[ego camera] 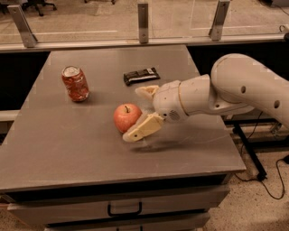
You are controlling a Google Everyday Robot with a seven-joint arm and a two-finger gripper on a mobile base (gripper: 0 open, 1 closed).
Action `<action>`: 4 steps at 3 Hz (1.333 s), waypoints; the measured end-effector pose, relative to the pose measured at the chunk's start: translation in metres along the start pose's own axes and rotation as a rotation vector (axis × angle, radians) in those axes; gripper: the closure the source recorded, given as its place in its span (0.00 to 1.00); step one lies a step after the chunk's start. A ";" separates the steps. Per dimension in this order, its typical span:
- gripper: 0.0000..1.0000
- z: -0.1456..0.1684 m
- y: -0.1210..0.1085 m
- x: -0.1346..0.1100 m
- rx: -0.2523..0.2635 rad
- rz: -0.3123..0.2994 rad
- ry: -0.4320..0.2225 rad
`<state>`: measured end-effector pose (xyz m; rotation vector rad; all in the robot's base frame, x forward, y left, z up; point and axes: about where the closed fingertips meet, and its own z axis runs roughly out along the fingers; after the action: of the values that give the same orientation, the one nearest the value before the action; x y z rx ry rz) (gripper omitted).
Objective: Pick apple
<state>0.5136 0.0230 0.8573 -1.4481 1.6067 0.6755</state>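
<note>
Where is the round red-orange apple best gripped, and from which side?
Grip the round red-orange apple across its widest middle, coming level from the side where the open gripper is, one finger behind, one in front. It stands stem up and evenly rounded.

Grey matte desk [67, 153], flat top, worn front edge. Under the edge, a grey drawer [180, 200] with a black handle [124, 209]. Behind the desk, a glazed barrier on three angled metal posts [143, 20]. Beyond it, tan floor with pale painted lines and what looks like an office chair base [38, 5] top left, partly cropped. Right of the desk, speckled floor [253, 212], a black stand leg [247, 151] and a loose black cable [274, 189]. Light is even and overhead, shadows soft. Gripper [134, 114] sits low over the desk's middle, fingers spread.
</note>
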 end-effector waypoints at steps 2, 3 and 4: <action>0.64 0.016 0.003 -0.002 -0.058 0.022 -0.056; 0.88 -0.018 -0.008 -0.035 -0.005 -0.003 -0.147; 1.00 -0.059 -0.018 -0.067 0.072 -0.052 -0.202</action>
<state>0.5154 0.0049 0.9458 -1.3210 1.4187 0.7033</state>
